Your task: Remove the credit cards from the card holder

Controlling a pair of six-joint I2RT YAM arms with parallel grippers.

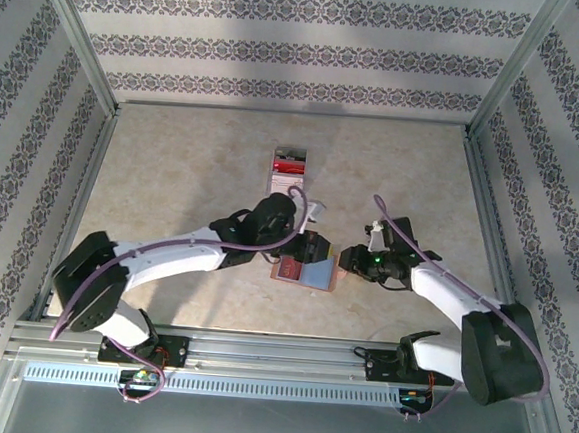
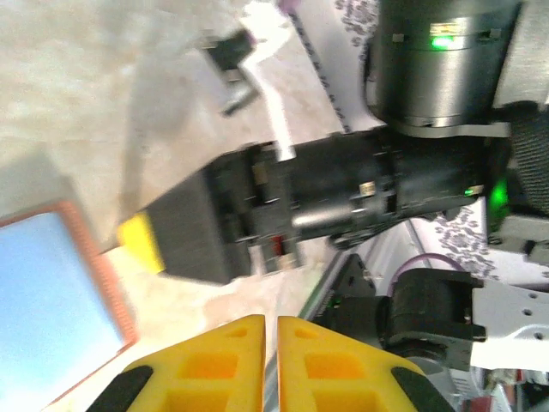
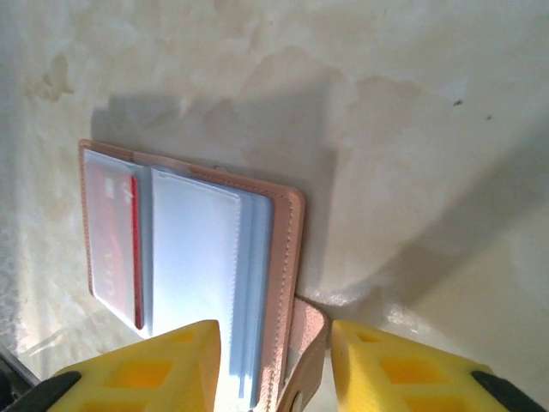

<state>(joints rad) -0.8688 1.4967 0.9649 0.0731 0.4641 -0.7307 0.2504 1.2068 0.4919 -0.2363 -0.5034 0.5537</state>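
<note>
I'm setting the right gripper [image 3: 274,343], jaws apart, astride the right edge of the holder [image 3: 193,257] lying open on the table [image 1: 171,187], probably to steady it. The left gripper [image 2: 270,330] is moving, nearly closed and empty beside it, with a red card [image 3: 111,249] sitting in a pocket.

- left arm [image 1: 171,257]: white link shells, black joint housings, large black shoulder block; purple cable [image 1: 297,189] runs along its length.
- right arm [image 1: 444,294]: same white-and-black build, own purple cable; green light [image 1: 375,256] at wrist.
- base mounts [image 1: 144,349]: black, one per arm.
- left gripper [image 2: 270,330]: yellow moulded fingers, square recesses, black backing.
- right gripper [image 3: 274,330]: matching yellow fingers, black corners; in left wrist view body black, boxy, grey cylindrical housing behind.
</note>
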